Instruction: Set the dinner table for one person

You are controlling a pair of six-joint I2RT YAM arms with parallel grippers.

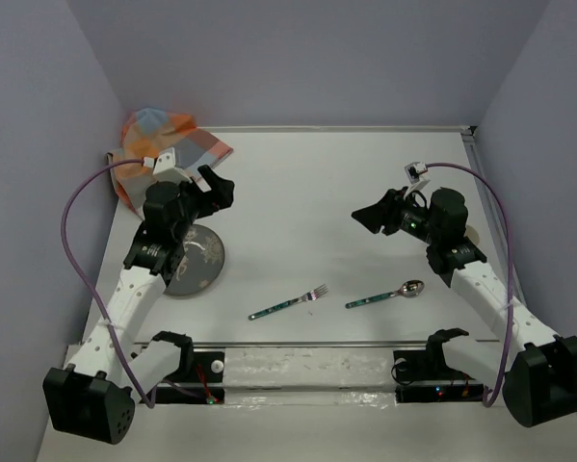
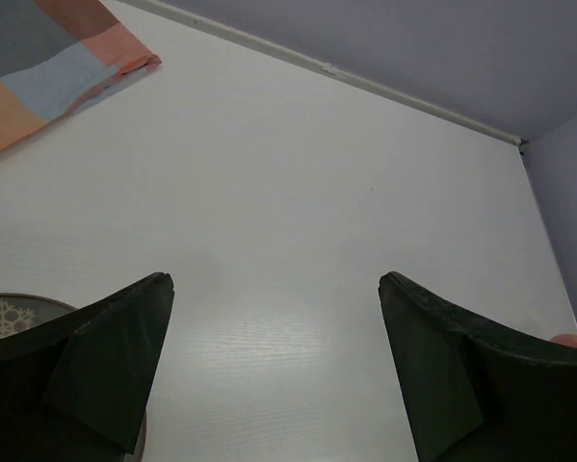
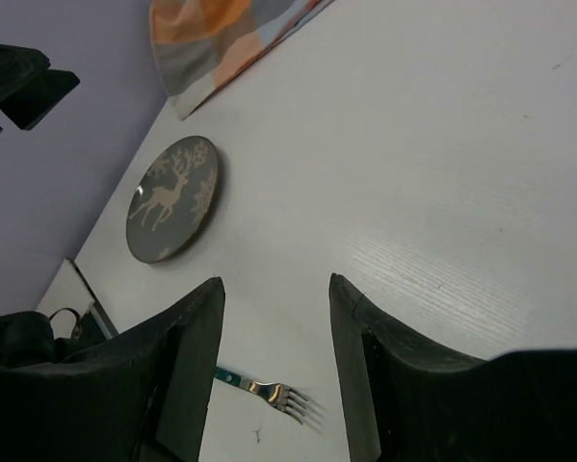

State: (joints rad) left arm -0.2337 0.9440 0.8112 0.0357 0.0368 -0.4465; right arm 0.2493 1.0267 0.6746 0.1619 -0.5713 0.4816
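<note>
The white dinner table [image 1: 307, 183] bears a grey plate [image 1: 199, 262] with a deer pattern at the left, partly under my left arm. A fork [image 1: 289, 303] and a spoon [image 1: 386, 295], both with green handles, lie near the front middle. My left gripper [image 1: 221, 188] is open and empty, above the table beyond the plate. My right gripper [image 1: 367, 217] is open and empty, behind the spoon. In the right wrist view the plate [image 3: 172, 197] lies far ahead and the fork [image 3: 274, 393] shows between the fingers [image 3: 187, 366]. The left wrist view shows part of the plate.
An orange-and-blue checked cloth [image 1: 168, 142] lies bunched in the back left corner; it also shows in the left wrist view [image 2: 38, 77] and the right wrist view [image 3: 221, 38]. Purple walls close in the table. A small pale object [image 1: 473, 235] is mostly hidden behind my right arm.
</note>
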